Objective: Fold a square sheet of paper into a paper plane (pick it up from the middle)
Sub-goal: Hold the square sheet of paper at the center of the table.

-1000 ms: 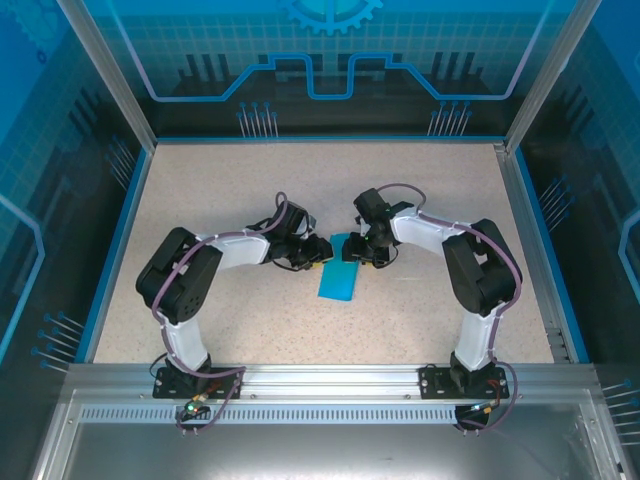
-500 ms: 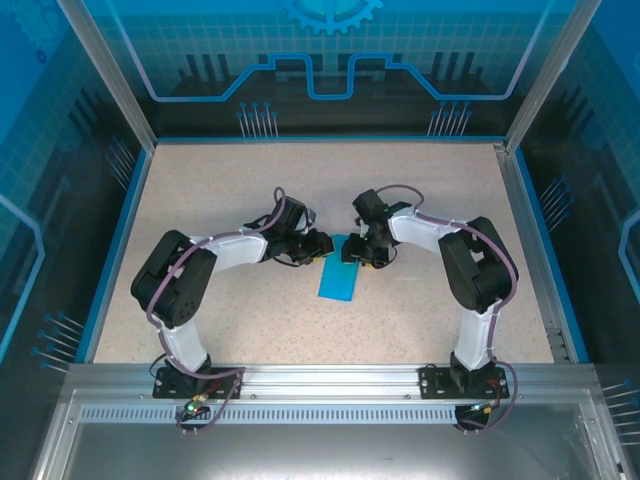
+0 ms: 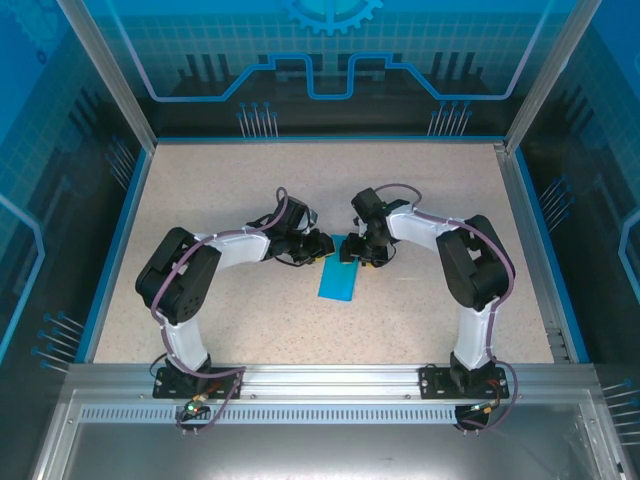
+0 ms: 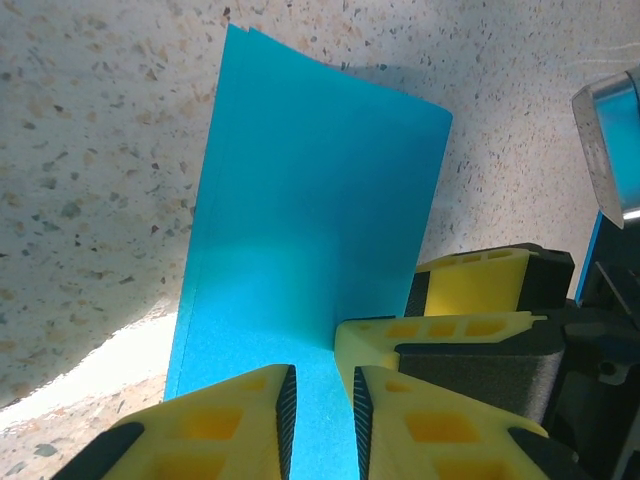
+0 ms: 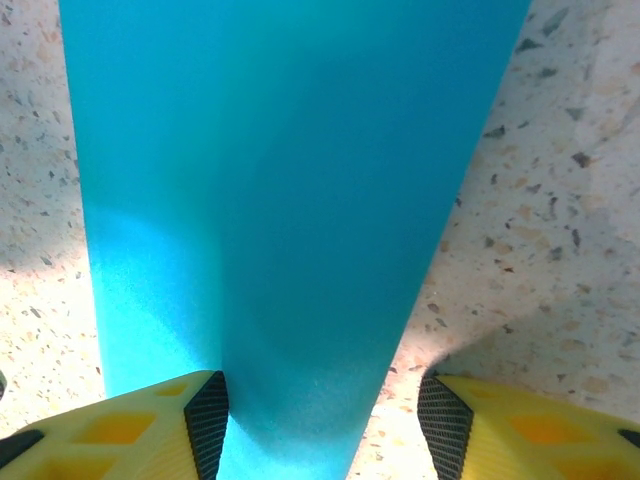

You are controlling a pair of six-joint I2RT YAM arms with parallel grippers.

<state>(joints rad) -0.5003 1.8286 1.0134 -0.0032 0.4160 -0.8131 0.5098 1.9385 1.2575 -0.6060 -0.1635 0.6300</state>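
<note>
The turquoise square sheet of paper (image 3: 338, 282) lies on the speckled table, folded into a long narrow rectangle (image 4: 310, 200). Both grippers meet at its far end. My left gripper (image 3: 321, 246) hovers low over that end, jaws (image 4: 320, 415) only a narrow gap apart, with blue paper showing through the gap and nothing clearly pinched. My right gripper (image 3: 353, 250) faces it, and its yellow fingers (image 4: 470, 285) sit just beside mine. The right jaws (image 5: 325, 425) stand wide open, straddling just one long edge of the paper (image 5: 280, 200), with one finger over the paper and the other over bare table.
A blue rim (image 3: 118, 240) and clear enclosure walls bound the table (image 3: 230, 180). The aluminium rail (image 3: 330, 375) with both arm bases runs along the near edge. Bare tabletop lies around the paper on all sides.
The left gripper has slid a little right towards the paper's far end and its jaws have narrowed. The right jaws have widened. The paper has stayed in place.
</note>
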